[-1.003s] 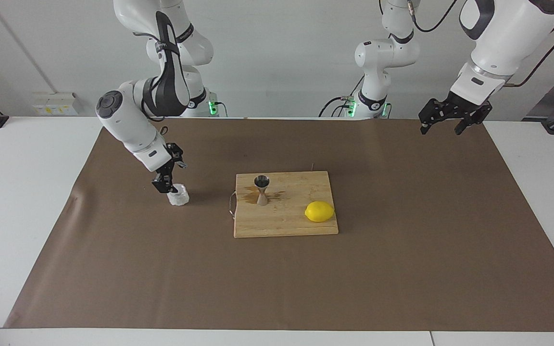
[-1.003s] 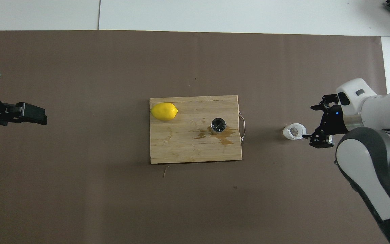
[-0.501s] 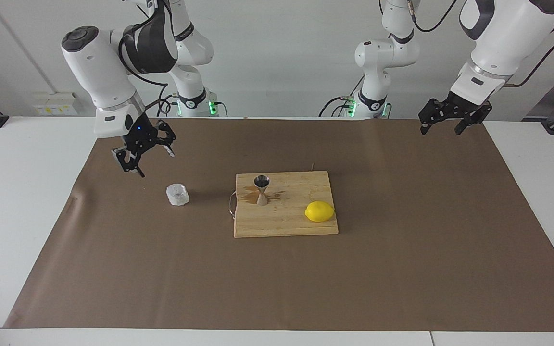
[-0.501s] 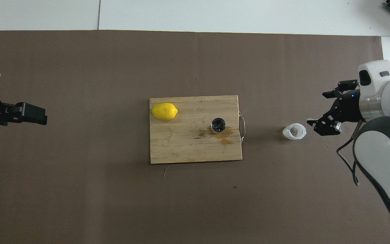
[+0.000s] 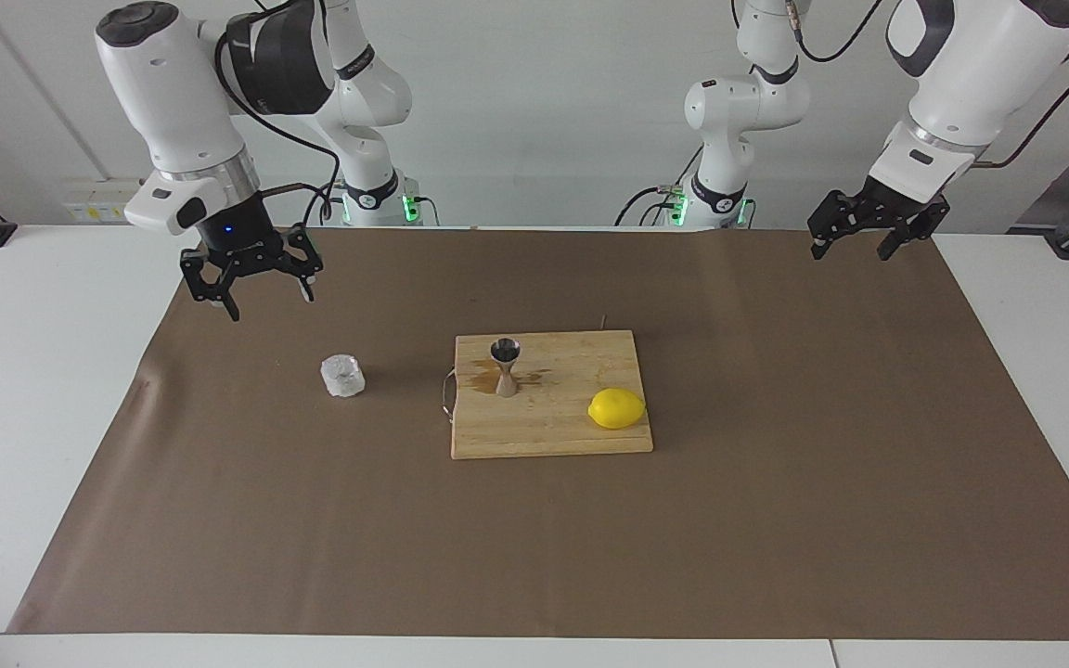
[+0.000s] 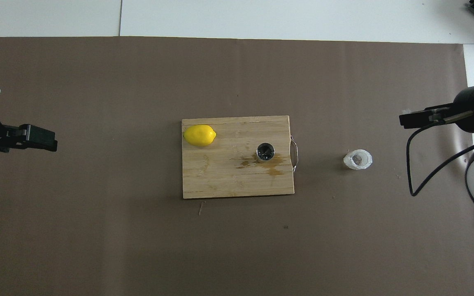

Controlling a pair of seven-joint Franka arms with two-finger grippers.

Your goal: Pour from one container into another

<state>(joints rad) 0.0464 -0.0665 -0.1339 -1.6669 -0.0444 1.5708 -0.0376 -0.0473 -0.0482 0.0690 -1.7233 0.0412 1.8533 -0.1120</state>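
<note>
Two grippers hang above the brown mat (image 5: 776, 520), both with nothing in them. Going across the facing view from its left edge, the right gripper (image 5: 259, 288) comes first: it is raised over the mat near the right arm's end of the table, its fingers spread wide and pointing down. In the overhead view this right gripper (image 6: 405, 120) shows only side-on at the frame's edge.

Below and a little inward of that gripper, well apart from its fingertips, the glass cup (image 5: 342, 376) stands upright on the mat, untouched; the overhead view shows the cup (image 6: 358, 159) with its mouth facing up.

Next along, toward the middle of the table, lies the wooden cutting board (image 5: 553, 436). The steel jigger (image 5: 505, 366) stands upright on the part of the board closest to the cup, with a brownish wet stain (image 6: 276, 168) spread on the wood around its foot. From above, the jigger (image 6: 265, 151) shows its open top. A lemon (image 5: 616, 408) rests on the board's corner toward the left arm's end.

Last, the left gripper (image 5: 852, 243) waits high over the mat's edge at the left arm's end, fingers wide apart, well away from the board and everything on it.
</note>
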